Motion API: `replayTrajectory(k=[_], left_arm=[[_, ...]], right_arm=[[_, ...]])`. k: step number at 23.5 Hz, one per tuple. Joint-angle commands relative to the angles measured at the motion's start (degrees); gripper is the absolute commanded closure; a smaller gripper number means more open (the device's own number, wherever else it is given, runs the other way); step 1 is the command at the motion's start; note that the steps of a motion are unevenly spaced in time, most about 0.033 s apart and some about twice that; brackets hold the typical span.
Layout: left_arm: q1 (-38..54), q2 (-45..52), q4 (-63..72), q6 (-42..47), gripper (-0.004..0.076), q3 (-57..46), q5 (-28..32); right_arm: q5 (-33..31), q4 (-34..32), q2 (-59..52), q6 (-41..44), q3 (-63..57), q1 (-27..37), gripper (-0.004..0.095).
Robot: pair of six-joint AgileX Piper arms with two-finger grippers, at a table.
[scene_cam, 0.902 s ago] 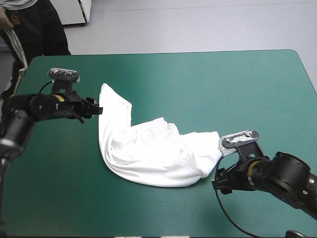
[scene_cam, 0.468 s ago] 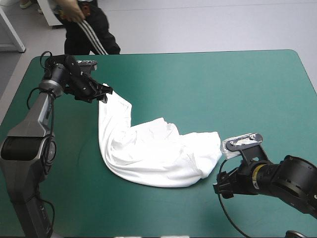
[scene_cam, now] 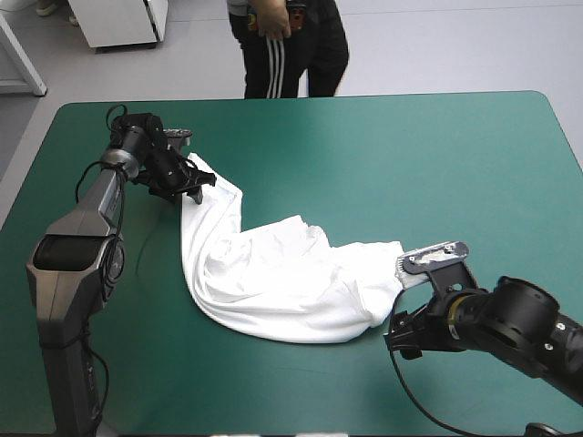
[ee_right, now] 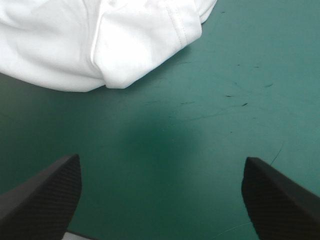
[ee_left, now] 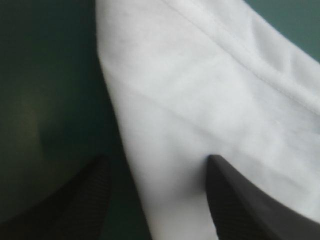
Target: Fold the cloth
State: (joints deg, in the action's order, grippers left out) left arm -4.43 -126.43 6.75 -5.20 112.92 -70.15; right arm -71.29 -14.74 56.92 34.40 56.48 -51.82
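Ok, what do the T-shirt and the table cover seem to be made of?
The T-shirt looks like soft, matte white fabric, likely a cotton-type knit: it drapes in loose folds and shows a stitched hem. The cover looks like a smooth teal-green sheet, perhaps vinyl or rubber: flat, with fine dark scuffs.

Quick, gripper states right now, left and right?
Left gripper: open, straddling the T-shirt edge, not clamped.
Right gripper: open, empty, over the teal-green cover, T-shirt ahead.
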Motion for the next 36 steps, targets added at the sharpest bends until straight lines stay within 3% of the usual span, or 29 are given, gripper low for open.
replayTrajectory(k=[1, 3, 5, 7, 8, 12, 17, 21, 25, 27, 29, 30, 32, 36], left_arm=[[-2.15, 2.08, -0.78, 0.69, 0.0351, 1.6, -1.4], [-3.07, 1.13, -1.28, -0.05, 0.042, 1.6, -2.1], [-3.68, 0.39, -1.63, 0.0, 0.0545, 1.6, -2.82], [-3.71, -0.08, -2.05, -0.63, 0.0695, 1.6, -3.3], [-3.71, -0.18, -1.97, -1.33, 0.0731, 1.6, -3.57], [-3.71, -0.07, -2.27, -2.49, 0.073, 1.6, -3.57], [-3.71, -0.07, -0.1, -2.49, 0.0731, 1.6, -3.46], [-3.71, -0.07, -0.37, -2.62, 0.0732, 1.6, -3.6], [-3.71, -0.07, -0.37, -3.07, 0.0733, 1.6, -3.6], [-3.71, -0.07, -0.37, -3.71, 0.0733, 1.6, -3.23], [-3.71, -0.07, -0.37, -3.88, 0.0733, 1.6, -2.99], [-3.71, 0.03, -0.77, -3.99, 0.0733, 1.6, -2.94], [-3.71, 1.05, -1.64, -4.12, 0.0733, 2.7, -2.52], [-3.71, 5.25, -3.38, -4.01, 0.0733, 7.69, -2.48]], right_arm=[[3.19, -3.82, 3.37, -0.65, 1.15, 0.2, 0.0104], [4.66, -5.97, 6.0, -0.12, 1.15, 0.2, 0.011], [7.16, -6.45, 8.3, -0.03, 1.15, 1.64, 0.0139], [11.16, -4.2, 10.56, -1.26, 1.15, 5.08, 0.0178], [12.74, -2.15, 11.49, -2.94, 1.15, 6.84, 0.0197], [18.96, 3.59, 16.46, -8.72, 1.27, 16.65, 0.0221], [22.11, 5.61, 25.72, -13.77, 5.39, 25.95, 0.0222], [22.04, 7.27, 37.45, -17.64, 14.98, 27.04, 0.0221], [20.68, 10.11, 44.68, -18.5, 17.39, 27.04, 0.0249], [19.82, 11.38, 46.81, -19.95, 16.94, 27.04, 0.0321], [20.81, 12.7, 47.51, -21.74, 16.94, 27.04, 0.0515], [22.13, 12.45, 47.02, -22.33, 17.21, 27.04, 0.0729], [22.55, 9.38, 44.86, -22.4, 18.95, 27.04, 0.0917], [17.11, 0.86, 39.09, -19.26, 25.24, 27.04, 0.0927]])
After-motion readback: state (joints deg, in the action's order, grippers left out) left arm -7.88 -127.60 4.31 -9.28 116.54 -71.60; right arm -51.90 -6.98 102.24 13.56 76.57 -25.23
